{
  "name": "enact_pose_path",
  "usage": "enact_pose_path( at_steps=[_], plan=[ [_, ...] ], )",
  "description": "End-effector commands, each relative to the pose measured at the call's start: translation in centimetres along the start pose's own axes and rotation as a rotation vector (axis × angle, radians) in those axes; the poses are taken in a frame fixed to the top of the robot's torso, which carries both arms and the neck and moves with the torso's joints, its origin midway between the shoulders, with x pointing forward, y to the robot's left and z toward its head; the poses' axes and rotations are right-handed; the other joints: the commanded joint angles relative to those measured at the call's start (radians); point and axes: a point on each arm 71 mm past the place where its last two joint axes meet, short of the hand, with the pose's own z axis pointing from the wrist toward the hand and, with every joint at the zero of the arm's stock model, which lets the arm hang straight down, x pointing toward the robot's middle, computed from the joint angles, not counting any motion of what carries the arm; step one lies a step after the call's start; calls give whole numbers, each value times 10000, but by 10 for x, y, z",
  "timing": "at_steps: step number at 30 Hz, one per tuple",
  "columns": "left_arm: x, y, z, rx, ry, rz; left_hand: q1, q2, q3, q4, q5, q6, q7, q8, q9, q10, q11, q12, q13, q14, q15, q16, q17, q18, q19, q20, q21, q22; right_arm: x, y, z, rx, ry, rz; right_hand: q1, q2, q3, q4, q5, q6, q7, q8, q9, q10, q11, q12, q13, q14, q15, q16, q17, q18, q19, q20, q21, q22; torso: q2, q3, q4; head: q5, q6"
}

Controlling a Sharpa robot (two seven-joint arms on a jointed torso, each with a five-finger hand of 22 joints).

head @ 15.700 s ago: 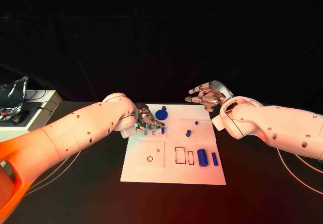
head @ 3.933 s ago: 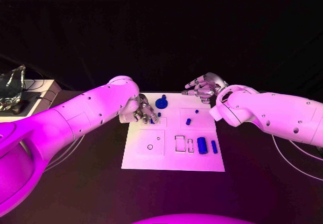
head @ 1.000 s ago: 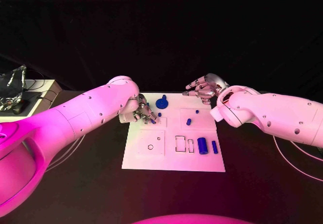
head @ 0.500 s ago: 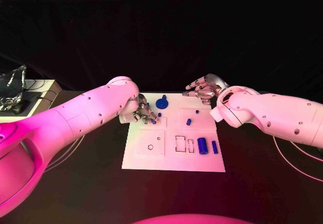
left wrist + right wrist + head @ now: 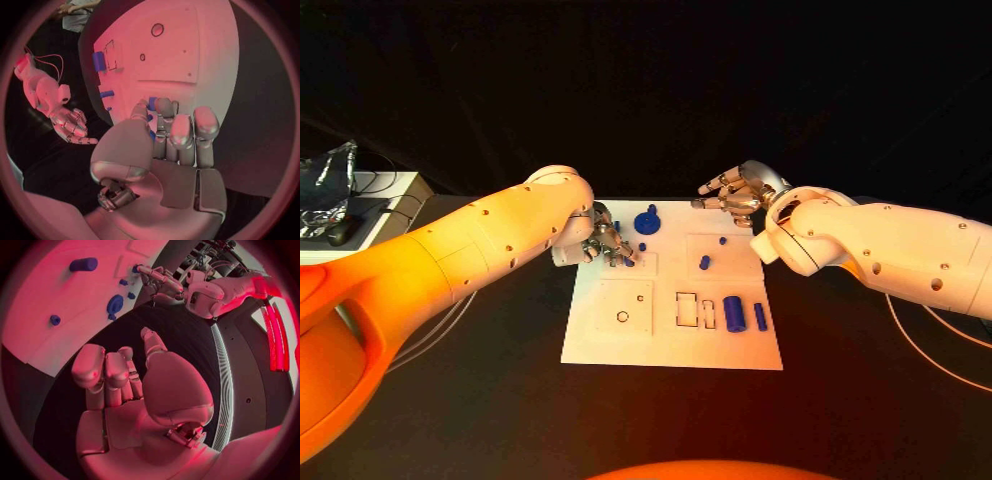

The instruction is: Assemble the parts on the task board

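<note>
The white task board [image 5: 668, 345] lies in the middle of the black table. My left hand [image 5: 607, 243] reaches over its far left part and pinches a small blue part [image 5: 629, 262] between thumb and fingertips; the same hold appears in the left wrist view [image 5: 152, 135]. Beside it stands a short blue peg [image 5: 642, 246], and a blue knob [image 5: 648, 219] stands further back. My right hand [image 5: 737, 197] hovers open past the board's far right corner, holding nothing [image 5: 119, 380]. A thick blue cylinder [image 5: 733, 312] and a thin blue bar [image 5: 760, 315] lie on the board's right side.
Two small blue pegs [image 5: 721, 240] [image 5: 704, 262] stand in the board's right half. Outlined rectangular slots [image 5: 687, 308] and a round hole [image 5: 620, 316] mark the near half. A pale box with shiny gear [image 5: 336, 205] sits far left. Cables [image 5: 935, 360] trail on the right.
Over the last second neither hand has visibly moved; the left hand keeps its fingertips at the same spot on the board.
</note>
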Motion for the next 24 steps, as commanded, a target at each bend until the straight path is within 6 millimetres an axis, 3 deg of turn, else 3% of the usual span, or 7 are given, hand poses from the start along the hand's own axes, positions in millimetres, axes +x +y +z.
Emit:
enact_pose_path(
  at_steps=[1,6,11,13,17,22,24],
  plan=[
    [1,-3,-1,202,-8,-67,-60,-43,-70,2,-53,-15,70,48,16,-11,61,46,-13,21,8,-39,19,-146,9,4,-61,488,1,1,0,-107,125,-91,-83,-14,1,-40,64,-6,76,-30,6,-43,-4,0,-9,33,-1,-49,-9,126,394,10,-36,1208,6,-5,11,-9,5],
    [1,-3,-2,370,-76,-177,-89,-55,-84,28,-91,-14,71,52,19,-11,63,47,-16,16,9,-49,11,-144,4,7,-73,487,1,0,0,-119,116,-88,-83,-14,1,-40,64,-6,76,-30,6,-43,-4,0,-9,33,-1,-49,-9,126,394,10,-36,1208,9,-9,-2,2,17],
    [1,-6,-7,720,-76,-530,-169,-126,-101,131,-550,-19,83,70,36,-16,72,53,-21,19,12,-55,12,-141,6,4,-90,493,1,-1,-1,-122,84,-85,-101,-12,-5,-43,58,-28,80,-36,5,-61,0,-10,-28,38,0,-58,2,128,396,12,-53,1206,1,-7,8,3,19],
    [0,-6,-8,835,-60,-675,-208,-155,-89,171,-978,-31,98,78,48,-27,80,55,-21,14,16,-71,-2,-140,5,2,-98,495,1,-1,-1,-126,79,-85,-101,-12,-5,-43,58,-28,80,-36,5,-61,0,-10,-28,38,0,-58,2,128,396,12,-53,1206,-9,-4,14,3,20],
    [0,-5,-11,1039,-110,-979,-242,-267,-11,246,-1075,-113,133,69,60,-82,104,57,-21,-3,23,-126,-51,-129,-32,-2,-175,475,1,-1,-1,-137,77,-98,-101,-12,-5,-43,58,-28,80,-36,5,-61,0,-10,-28,38,0,-58,2,128,396,12,-53,1206,-14,-7,14,7,15],
    [-2,1,-15,1297,-494,-1465,-204,-464,131,406,-1085,-388,339,-241,-285,-378,248,61,-53,-169,110,-484,-393,-68,-302,31,-649,278,0,-3,-2,-144,61,-123,-101,-12,-5,-43,58,-28,80,-36,5,-61,0,-10,-28,38,0,-58,2,128,396,12,-53,1206,-11,-12,13,0,31],
    [-3,4,-17,1435,-732,-1662,-145,-514,178,486,-1074,-594,573,-866,-1163,-577,389,82,-76,-329,190,-751,-696,-18,-486,76,-983,130,0,-4,-2,-151,51,-139,-101,-12,-5,-43,58,-28,80,-36,5,-61,0,-10,-28,38,0,-58,2,128,396,12,-53,1206,-15,-6,5,-7,49]
  ],
)
